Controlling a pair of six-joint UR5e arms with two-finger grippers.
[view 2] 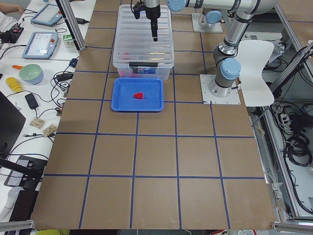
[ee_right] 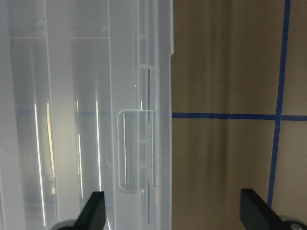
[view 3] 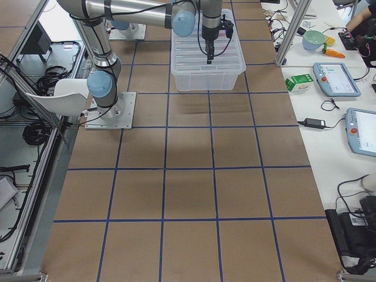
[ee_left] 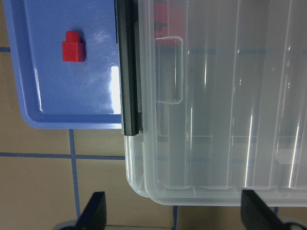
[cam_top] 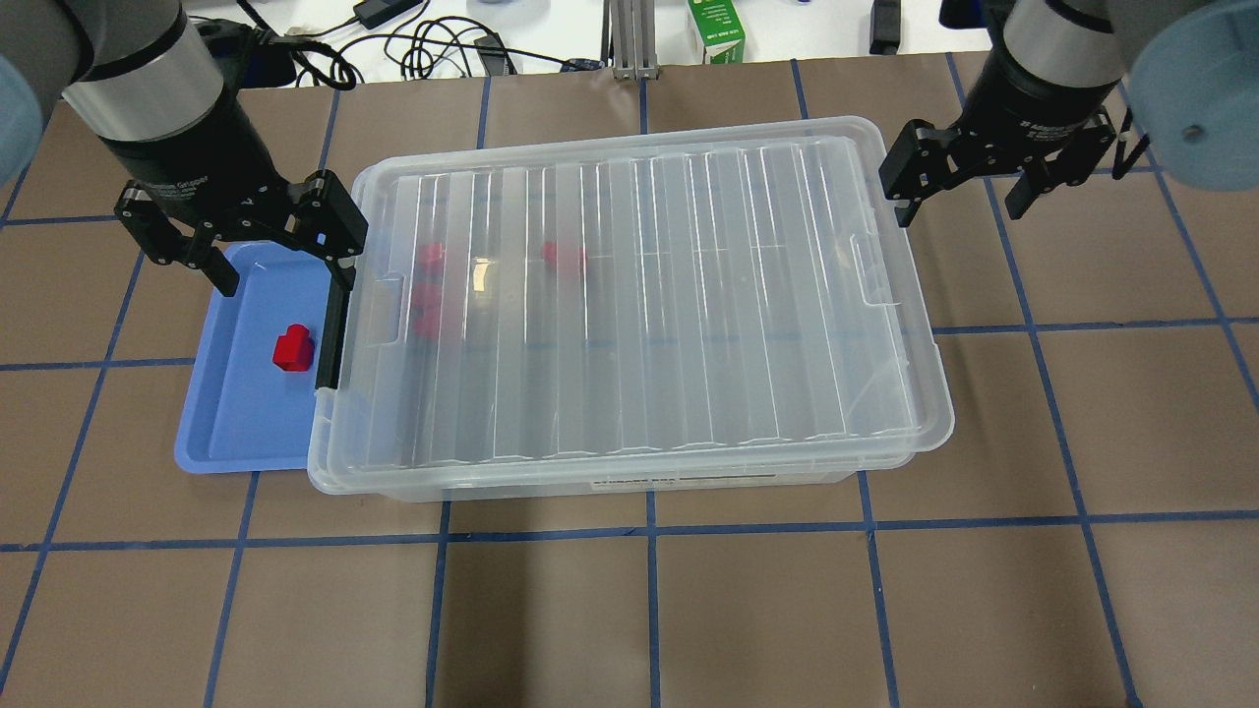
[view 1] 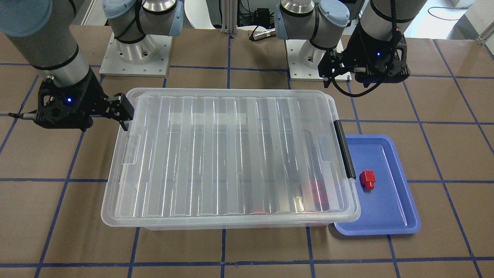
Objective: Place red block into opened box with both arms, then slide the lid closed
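Note:
The clear box stands mid-table with the ribbed lid lying over all of it. Its black clip handle is on the end by the blue tray. One red block lies on that tray. Blurred red blocks show through the lid inside the box. My left gripper hangs open above the handle end and the tray, holding nothing. At the opposite short end, over the lid's edge, my right gripper is also open and holds nothing.
A green carton and cables lie beyond the table's far edge. Brown table surface with blue tape lines surrounds the box. A side bench carries tablets and a bowl.

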